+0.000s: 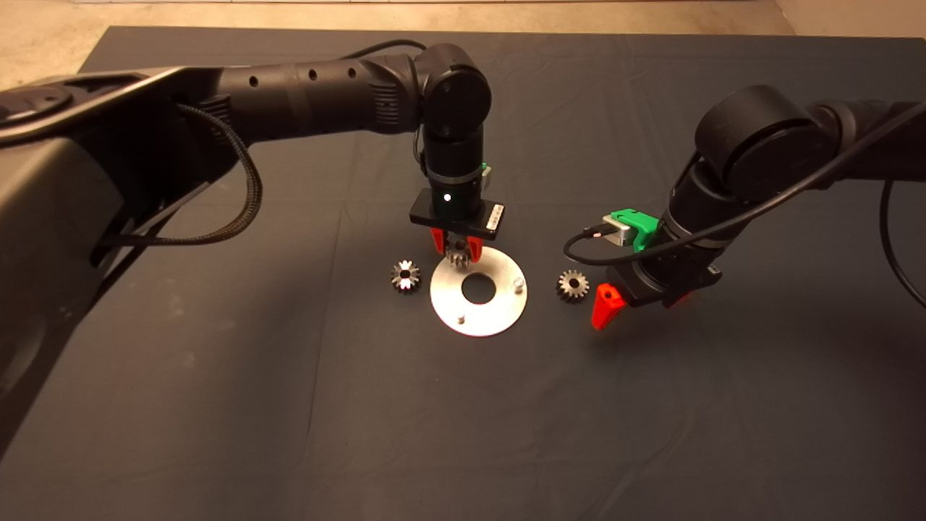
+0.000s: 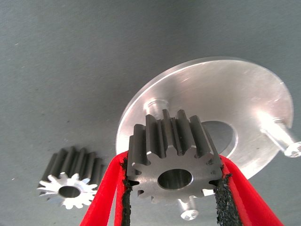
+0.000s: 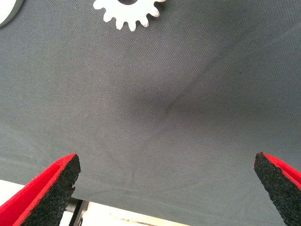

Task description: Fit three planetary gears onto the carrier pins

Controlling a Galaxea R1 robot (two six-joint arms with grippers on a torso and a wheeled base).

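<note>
Dark mat (image 1: pixel 289 398) carries a shiny silver disc (image 1: pixel 499 311). Left gripper (image 1: pixel 456 250) clamps a grey toothed gear (image 2: pixel 171 165) above it; spare gears (image 1: pixel 405 276) flank it. Right gripper (image 3: pixel 164 193) hovers, fingers apart.

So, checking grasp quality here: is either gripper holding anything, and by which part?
The left gripper holds one planetary gear by its toothed sides. The right gripper is open, holding nothing.
</note>
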